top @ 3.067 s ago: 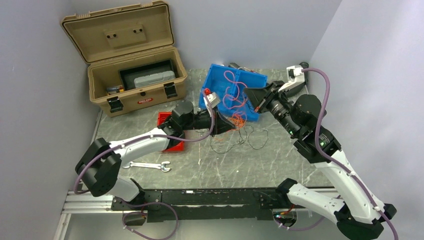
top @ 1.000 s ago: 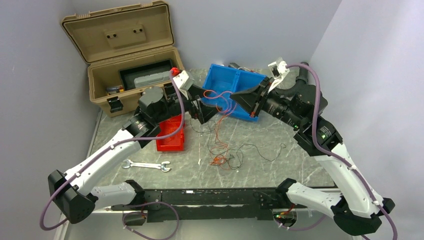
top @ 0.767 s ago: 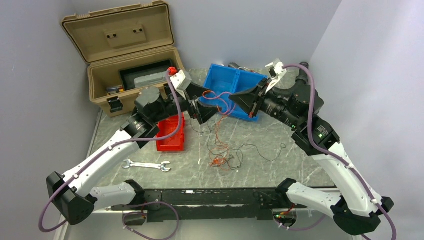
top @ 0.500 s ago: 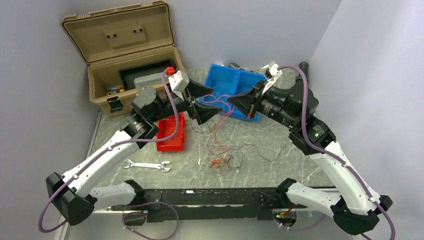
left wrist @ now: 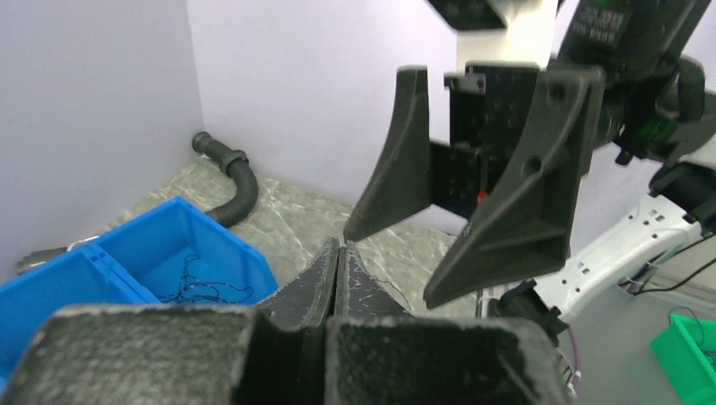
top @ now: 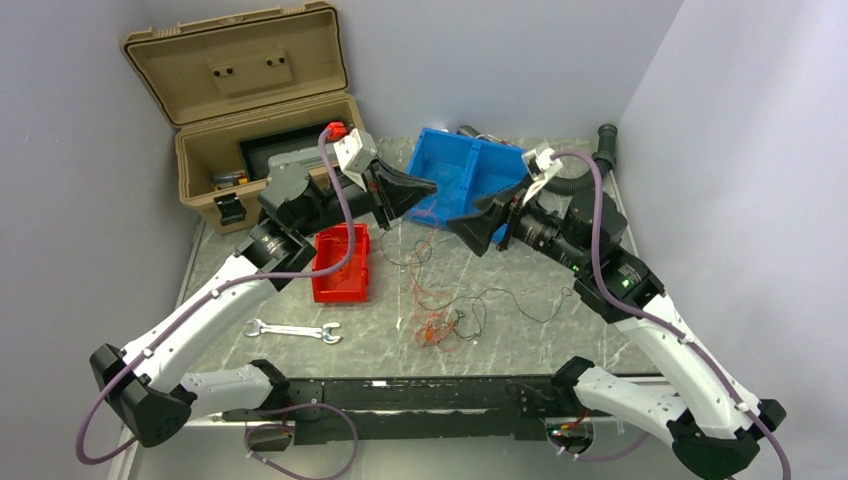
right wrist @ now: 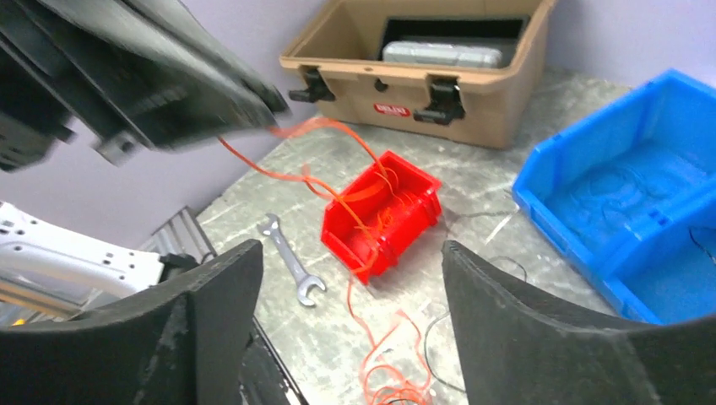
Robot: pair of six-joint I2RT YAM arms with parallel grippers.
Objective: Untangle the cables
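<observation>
Lying knotted on the table (top: 560,330) near the bases, the cables (top: 440,322) look far from sorted: an orange one climbs to the left gripper (top: 430,186), clamped on it, the right gripper (top: 458,222) gapes wide, black ones sit in the blue bin (top: 495,170) beyond

Three seconds back both tools sat by the blue bin (top: 500,165), the left one low, with the cables heaped beside it. Since then the left tool (top: 430,187) has risen, pinched anew on the cables (top: 435,325), which now trail down to a heap nearer the front of the worktop (top: 560,330). The loop strung between the tools half a second ago is gone. The right tool (top: 468,232) has spread its jaws wide, let go and drawn back lower.
</observation>
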